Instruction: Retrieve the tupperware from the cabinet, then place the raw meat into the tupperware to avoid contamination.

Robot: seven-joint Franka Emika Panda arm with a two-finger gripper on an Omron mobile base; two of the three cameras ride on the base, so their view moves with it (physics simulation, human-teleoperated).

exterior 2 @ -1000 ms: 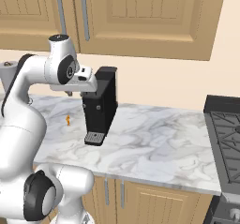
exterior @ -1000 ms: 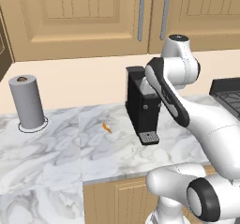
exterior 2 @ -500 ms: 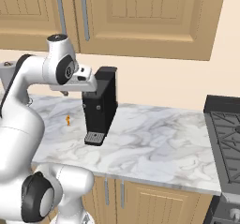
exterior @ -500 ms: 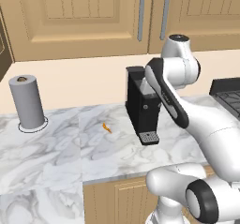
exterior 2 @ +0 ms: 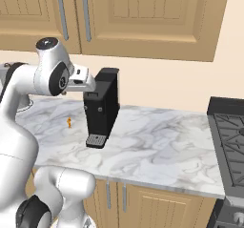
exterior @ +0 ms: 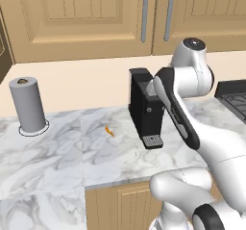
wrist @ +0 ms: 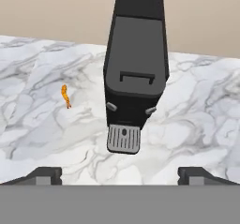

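Observation:
The raw meat (exterior: 109,131) (exterior 2: 69,122) (wrist: 65,96) is a tiny orange sliver lying on the marble counter (exterior: 57,152), left of a black coffee machine. My gripper (wrist: 121,177) hovers above the counter in front of that machine. It is open, its two dark fingertips (wrist: 44,175) set wide apart with nothing between them. The meat lies ahead and to the left of the fingers in the hand view. The cabinet (exterior: 81,17) (exterior 2: 138,17) hangs above the counter with its tan doors closed and silver bar handles (exterior: 145,5) showing. The tupperware is out of view.
The black coffee machine (exterior: 146,108) (exterior 2: 101,105) (wrist: 136,63) stands mid-counter, close to my hand. A grey paper-towel roll (exterior: 29,104) stands at the left. A dark stove (exterior: 233,96) (exterior 2: 228,136) borders the counter on the right.
My jaws have spread wide over the last second. The arm has drawn back a little and tilted, and the meat and the coffee machine have not moved.

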